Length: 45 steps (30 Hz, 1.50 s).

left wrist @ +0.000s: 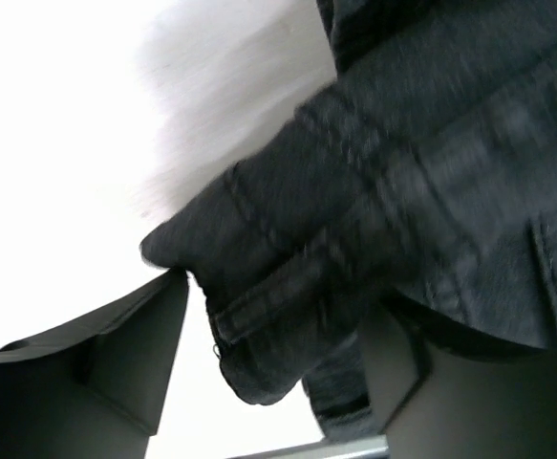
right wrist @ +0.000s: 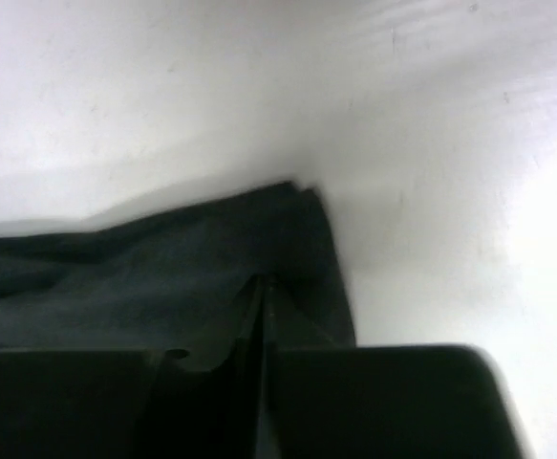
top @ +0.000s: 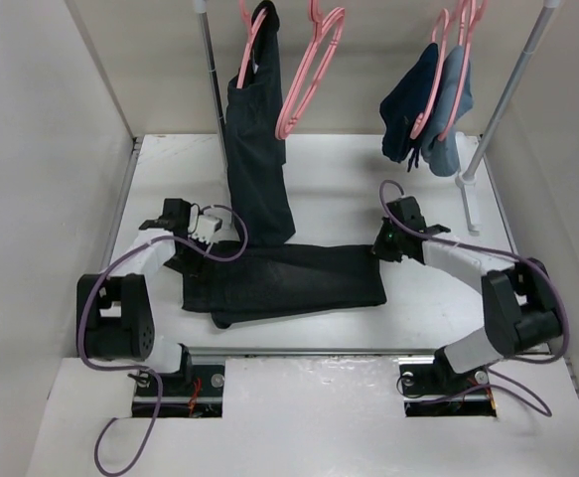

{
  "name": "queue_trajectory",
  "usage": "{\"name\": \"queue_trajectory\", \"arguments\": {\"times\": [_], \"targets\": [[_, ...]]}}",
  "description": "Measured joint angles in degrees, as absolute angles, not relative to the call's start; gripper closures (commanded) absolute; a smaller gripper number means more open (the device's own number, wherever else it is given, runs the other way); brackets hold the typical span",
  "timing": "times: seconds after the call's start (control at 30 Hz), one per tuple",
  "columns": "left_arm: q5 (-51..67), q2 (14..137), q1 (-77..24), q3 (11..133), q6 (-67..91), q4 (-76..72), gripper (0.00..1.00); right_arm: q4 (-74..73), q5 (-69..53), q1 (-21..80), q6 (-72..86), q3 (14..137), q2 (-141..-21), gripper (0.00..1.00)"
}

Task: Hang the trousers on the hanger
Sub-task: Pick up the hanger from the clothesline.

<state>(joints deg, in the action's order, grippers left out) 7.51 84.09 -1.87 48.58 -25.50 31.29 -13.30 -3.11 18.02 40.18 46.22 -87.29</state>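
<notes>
Right wrist view: the right gripper [right wrist: 264, 283] has its fingers pressed together to a thin line on the end of the long, plain black matte fabric trousers [right wrist: 144, 277]. The cloth rises to the tips, so it looks pinched, but only close to the corner. That makes for a shallow hold.

In the left wrist view, the left gripper [left wrist: 276, 296] has its fingers [left wrist: 116, 363] partway apart around a bunched, seamed edge of the same garment. The picture is blurred, and I cannot tell whether they bite.

From above, the trousers lie folded lengthwise across the white table [top: 448, 298], with one gripper at each end. The lower end of a second dark pair [top: 259, 169], hanging on its own hanger, reaches the table just beside the left gripper. An empty thin pink plastic hanger [top: 309, 72] hangs behind it and is probably the target. A navy-blue garment [top: 428, 109] hangs well to the right.

The step in hand appears to be letting go of both ends on the table.
- The left should open fully and let go of the cloth.
- Both arms should leave the cloth lying on the table, and the right should go up to the empty hanger.
- The left arm should stay clear of the hanging pair, which could snag.
- The cloth should stay on the table while the right gripper fetches the hanger.
</notes>
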Motion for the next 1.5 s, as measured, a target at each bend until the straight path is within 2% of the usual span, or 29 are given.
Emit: {"name": "queue_trajectory", "arguments": {"times": [0.03,0.1,0.13,0.2,0.47,0.5,0.6,0.73,0.8,0.83,0.87,0.97,1.07,1.2,1.5], "targets": [[7.29,82.89,-1.85,48.71,-26.22,31.9,0.32,-15.53,-0.91,19.25,39.44,46.92,-85.73,0.73],[7.51,79.68,-1.76,49.6,-27.97,34.06,0.32,-20.78,2.55,22.87,36.99,49.74,-82.04,0.58],[7.99,77.71,-1.76,50.68,-29.1,35.55,0.31,-22.76,3.9,24.97,35.66,51.72,-80.07,0.47],[9.67,73.6,-1.74,52.95,-31.53,37.5,0.31,-26.06,4.8,28.71,32.23,56.58,-76.27,0.4],[16.56,56.29,-1.74,57.19,-35.51,40.14,0.28,-33.65,-0.38,37.6,23.18,79.29,-67.31,0.27],[17.26,55.2,-1.74,57.19,-35.35,40.12,0.27,-33.34,-1.76,37.58,22.81,82.5,-67.53,0.18],[18.74,52.93,-1.74,57.21,-34.11,39.51,0.2,-30.44,-5.28,37.58,22.44,92.09,-70.15,0.09],[19.57,52.1,-1.74,57.8,-32.1,38.52,0.2,-25.36,-9.78,37.54,22.5,105.65,-79.57,0.09],[19.53,52.1,-1.74,57.8,-31.35,38.06,0.2,-22.39,-11.51,37.45,23.0,110.34,-84.82,0.16],[19.53,52.1,-1.74,57.8,-30.98,37.89,0.19,-21.04,-12.29,37.15,23.57,111.61,-87.26,0.23],[19.51,52.1,-1.74,57.8,-30.61,37.71,0.19,-19.46,-12.91,36.67,24.86,112.14,-89.62,0.42],[19.49,51.86,-1.74,57.78,-29.63,37.12,0.19,-16.6,-13.8,34.28,28.34,112.09,-94.67,0.64],[19.46,51.53,-1.74,57.74,-29.06,36.62,0.19,-14.72,-13.87,31.68,31.68,112.09,-98.39,0.64],[19.25,51.11,-1.74,57.45,-28.69,35.94,0.19,-13.26,-14.66,29.95,33.91,112.99,-100.88,0.57],[17.93,50.81,-1.74,56.58,-28.42,35.46,0.19,-9.56,-17.15,29.69,36.36,114.65,-101.41,0.53]]}}
